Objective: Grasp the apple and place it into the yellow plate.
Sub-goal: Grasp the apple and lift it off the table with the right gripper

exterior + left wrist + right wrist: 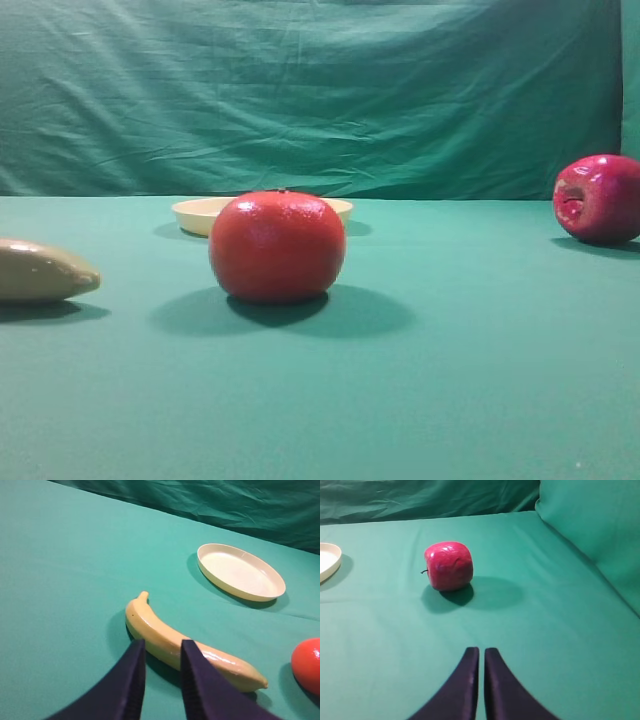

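Risk noted first: the right claw [479, 655] is seen clenched, its two dark fingers all but touching at the bottom centre of the right wrist view, with nothing between them. If it is driven at the apple [448, 565] in that state, the fruit is likely to be knocked and rolled across the green tabletop [545, 630] rather than gripped; the glossy rounded skin would make a slip probable even once the jaws are spread. A second hazard is judged from the exterior view: the larger orange-red fruit [278, 246] sits in front of the yellow plate [200, 213], so a low carry toward the plate could clip it.

Apple position: upper left of centre in the right wrist view, resting on the cloth, well apart from the claw and slightly left of its line. In the exterior view it is cut by the right edge. Plate rim is only glimpsed at the left edge of the right wrist view.

Left claw [163, 647] is parted and empty, hovering over a banana [200, 655].
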{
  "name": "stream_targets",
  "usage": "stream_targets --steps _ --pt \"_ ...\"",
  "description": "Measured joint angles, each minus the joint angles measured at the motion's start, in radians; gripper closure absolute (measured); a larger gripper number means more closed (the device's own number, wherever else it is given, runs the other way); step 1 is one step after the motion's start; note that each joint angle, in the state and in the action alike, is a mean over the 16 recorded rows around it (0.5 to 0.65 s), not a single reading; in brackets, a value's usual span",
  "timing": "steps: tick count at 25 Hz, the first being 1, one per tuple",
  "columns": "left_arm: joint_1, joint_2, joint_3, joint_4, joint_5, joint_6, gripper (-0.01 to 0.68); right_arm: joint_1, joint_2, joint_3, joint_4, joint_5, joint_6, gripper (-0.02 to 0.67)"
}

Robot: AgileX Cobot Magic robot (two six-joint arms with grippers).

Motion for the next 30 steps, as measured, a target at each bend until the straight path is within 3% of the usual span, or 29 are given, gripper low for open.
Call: stream_targets --steps 13,30 --pt "0.000 0.000 0.000 0.000 0.000 0.000 0.516 0.000 0.000 0.001 -0.023 -0.028 -0.007 0.649" --pt "0.000 0.000 0.000 0.000 0.000 0.000 0.516 0.026 0.083 -0.088 -0.055 -0.311 0.008 0.649"
